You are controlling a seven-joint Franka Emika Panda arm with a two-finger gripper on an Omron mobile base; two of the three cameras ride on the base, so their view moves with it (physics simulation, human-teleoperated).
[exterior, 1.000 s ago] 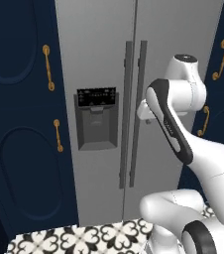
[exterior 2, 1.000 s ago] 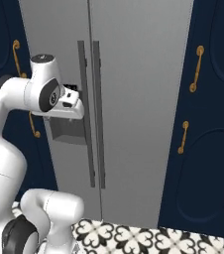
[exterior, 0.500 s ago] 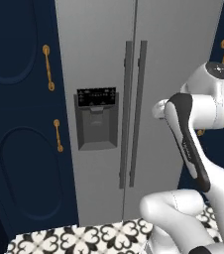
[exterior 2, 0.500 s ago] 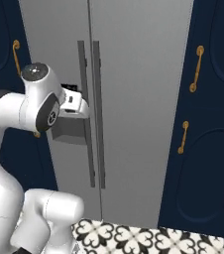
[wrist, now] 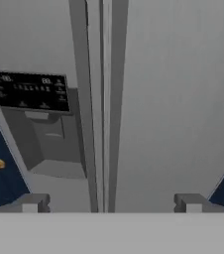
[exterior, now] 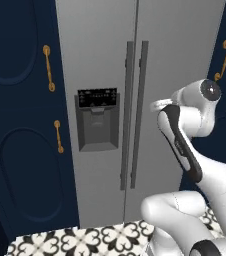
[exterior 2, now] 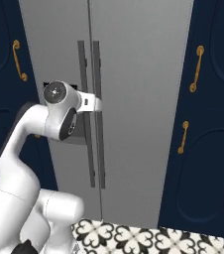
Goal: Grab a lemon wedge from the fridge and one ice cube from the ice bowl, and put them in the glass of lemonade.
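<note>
Navy cabinets (exterior: 20,125) flank the shut fridge (exterior 2: 134,99); the open, empty end effector (wrist: 109,203), lined up with the right of the two handles, might grab neither.

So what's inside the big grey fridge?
You can't see inside: both doors of the fridge are shut. Only the outside shows, with two long bar handles and a dark dispenser panel. The gripper faces the handles, open.

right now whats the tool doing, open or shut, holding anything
Tool: open, holding nothing; its fingertips stand wide apart, facing the fridge door handles.
</note>
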